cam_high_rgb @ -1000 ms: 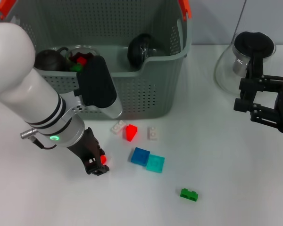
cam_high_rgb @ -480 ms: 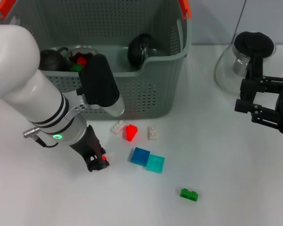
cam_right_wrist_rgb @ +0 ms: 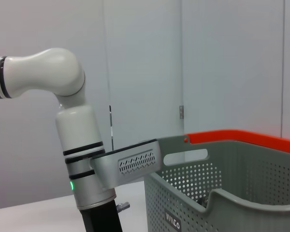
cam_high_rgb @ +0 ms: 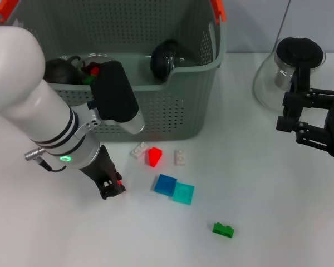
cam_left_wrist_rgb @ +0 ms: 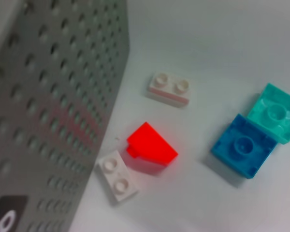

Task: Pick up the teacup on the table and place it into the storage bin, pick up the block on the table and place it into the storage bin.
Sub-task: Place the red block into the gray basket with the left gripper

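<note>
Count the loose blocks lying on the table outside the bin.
6, perhaps more hidden under the left claw: two white blocks flanking the red block by the storage bin, blue block touching teal block, and green block nearest.

The left arm is a thick, glossy white tube with two thin black rings above a silver-grey wrist segment. A small green light glows on that segment, and a metal stub sticks out of its side. A black padded block sits on the wrist above the left hand, which is black. The right hand is an angular black frame.
</note>
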You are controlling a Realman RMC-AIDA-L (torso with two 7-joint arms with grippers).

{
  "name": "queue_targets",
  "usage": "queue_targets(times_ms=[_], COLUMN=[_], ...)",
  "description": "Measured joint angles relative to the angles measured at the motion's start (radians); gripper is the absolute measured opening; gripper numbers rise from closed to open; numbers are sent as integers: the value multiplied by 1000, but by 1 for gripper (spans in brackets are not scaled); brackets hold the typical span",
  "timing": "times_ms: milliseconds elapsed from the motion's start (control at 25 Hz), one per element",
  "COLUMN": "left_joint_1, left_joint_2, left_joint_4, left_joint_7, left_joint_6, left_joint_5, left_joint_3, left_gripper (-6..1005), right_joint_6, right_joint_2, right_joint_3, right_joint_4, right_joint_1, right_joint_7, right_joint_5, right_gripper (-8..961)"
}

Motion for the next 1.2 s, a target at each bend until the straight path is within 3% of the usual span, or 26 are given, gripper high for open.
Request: queue_targets(times_ms=[200, 360, 440, 520, 680, 800, 1000, 1200], left_joint_1=[0, -28, -47, -62, -64, -58, -56, -56], left_joint_2=[3, 23, 46, 90, 171, 208, 228, 239], left_joint_4=[38, 29, -4, -72, -216, -287, -312, -303], left_joint_7=[21, 125, 171, 223, 303, 362, 386, 299], left_joint_6=[58, 188, 250, 325, 445, 540, 678, 670], left_joint_5=[-3, -55, -93, -160, -324, -405, -540, -774], left_joint_3=[-102, -370, -485, -625, -786, -908, -1053, -1101], left_gripper=[205, 205, 205, 205, 205, 204, 204, 204], right_joint_6=[0, 0, 0, -2, -5, -5, -4, 2], right_joint_2=[0, 0, 0, 0, 0, 0, 0, 0], right_joint_3=[0, 0, 0, 0, 0, 1, 5, 5], right_joint_4=[-2, -3, -2, -2, -2, -4, -3, -5], right_joint_1=[1, 1, 2, 3, 2, 0, -2, -6], right_joint_7=[0, 0, 0, 0, 0, 0, 0, 0], right_joint_5=[0, 3, 3, 4, 5, 5, 5, 2], right_gripper=[518, 518, 518, 518, 518, 518, 518, 518])
